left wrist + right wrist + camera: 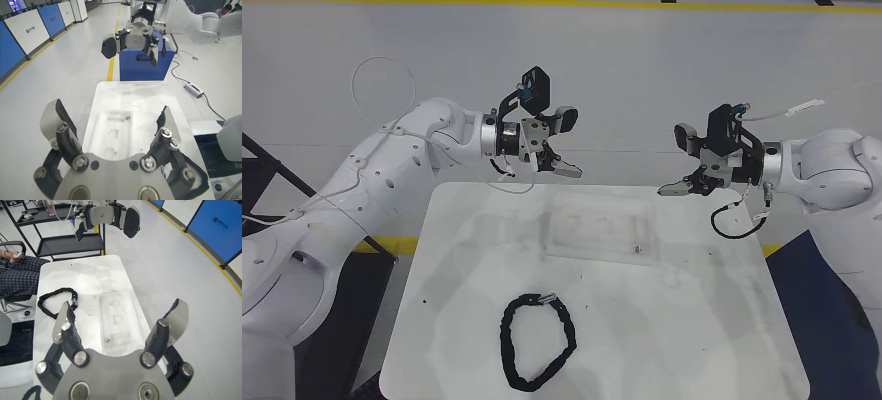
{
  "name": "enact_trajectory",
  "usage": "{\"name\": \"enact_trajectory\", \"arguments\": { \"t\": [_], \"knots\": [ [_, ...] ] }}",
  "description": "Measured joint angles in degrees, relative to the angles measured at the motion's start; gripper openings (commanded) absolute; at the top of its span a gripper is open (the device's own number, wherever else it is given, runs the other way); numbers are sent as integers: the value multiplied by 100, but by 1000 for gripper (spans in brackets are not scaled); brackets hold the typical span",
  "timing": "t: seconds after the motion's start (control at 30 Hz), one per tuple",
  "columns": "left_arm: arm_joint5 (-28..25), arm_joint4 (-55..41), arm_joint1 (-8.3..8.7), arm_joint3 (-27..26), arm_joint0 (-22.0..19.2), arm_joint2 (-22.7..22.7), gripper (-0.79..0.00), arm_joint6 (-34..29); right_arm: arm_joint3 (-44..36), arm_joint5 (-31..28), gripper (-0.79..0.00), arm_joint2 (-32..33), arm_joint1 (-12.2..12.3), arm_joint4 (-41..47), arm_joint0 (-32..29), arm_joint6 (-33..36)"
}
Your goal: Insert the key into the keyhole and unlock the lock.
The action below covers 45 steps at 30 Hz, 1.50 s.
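A white table with rounded corners [712, 340] stands on a pale grey workshop floor marked with yellow lines.

Over the table's far-left corner hangs the left gripper [567, 145], its jaws spread wide with nothing between them.

On the near-left part of the table lies a black fabric-sleeved chain lock [506, 335] curled into a loop. Its silver cylinder end [74, 301] lies at the loop's far side.

Farther back, near the middle, sits a translucent white foam tray [582, 235] with cut-out recesses. A small silver metal key [107, 340] rests at the tray's right end, well apart from the lock.

Over the far-right edge hangs the right gripper [679, 160], likewise spread and empty.

The key is probably light, stiff and slick. It looks too thin to grab easily while it sits low in the foam, so a fingertip pinch across its wider head seems best. The chain should be limp and fairly heavy, so the rigid cylinder end is the part to steady.
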Motion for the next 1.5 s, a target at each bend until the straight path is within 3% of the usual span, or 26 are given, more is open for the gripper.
{"name": "enact_trajectory", "arguments": {
  "t": [0.1,0.23,0.5,0.67,1.17,1.3,1.5],
  "knots": [
    [0,0,0,0,0,0,0,0,-18,414,0,-58,-11,84,-148,-139],
    [0,0,0,0,0,0,0,0,-123,1019,0,-255,-36,-39,-190,161],
    [0,0,0,0,0,0,0,0,-211,2768,0,-888,-174,-127,-188,1178],
    [0,0,0,0,0,0,0,0,-213,3843,0,-1359,-313,-535,-232,1456],
    [0,0,0,0,0,0,0,0,351,6704,0,-2077,-810,-405,-502,1121],
    [0,0,0,0,0,0,0,0,398,7212,0,-2124,-918,-167,-531,1130],
    [0,0,0,0,0,0,0,0,403,7216,0,-2117,-921,-142,-534,1119]
  ]
}}
